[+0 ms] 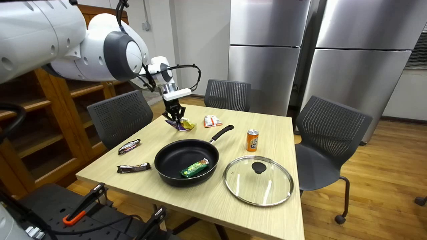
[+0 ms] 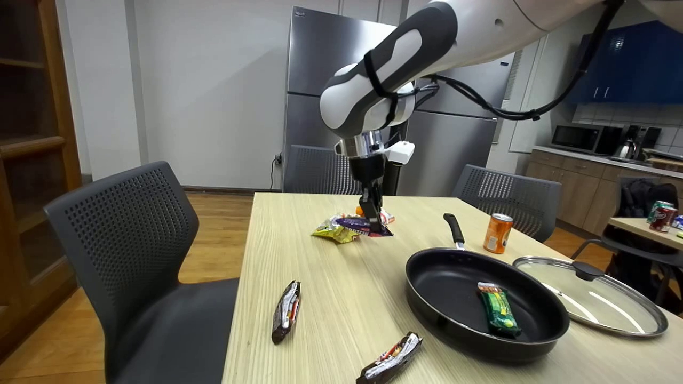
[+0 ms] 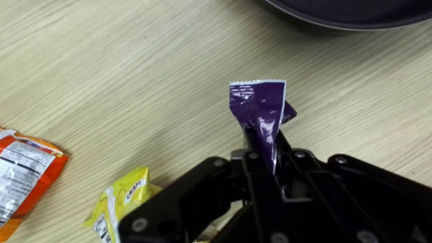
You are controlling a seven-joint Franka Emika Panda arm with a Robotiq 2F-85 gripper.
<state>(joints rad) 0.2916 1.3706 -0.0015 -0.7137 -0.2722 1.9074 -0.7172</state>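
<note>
My gripper (image 3: 265,138) is shut on a shiny purple packet (image 3: 258,98); its crimped end sticks out past the fingertips in the wrist view. In both exterior views the gripper (image 1: 180,122) points down at the table's far part, the purple packet (image 2: 355,224) at its tips. Whether the packet touches the table I cannot tell. A yellow bag (image 3: 123,199) lies close beside it, partly hidden by the gripper in the wrist view. An orange and white bag (image 1: 212,121) rests a little farther off.
A black pan (image 1: 170,158) holds a green packet (image 1: 194,167). Near it are a glass lid (image 1: 247,193), an orange can (image 1: 252,140) and two brown-wrapped bars (image 1: 129,146). Chairs (image 2: 133,240) stand around the table. The pan's rim (image 3: 337,28) shows at the wrist view's top.
</note>
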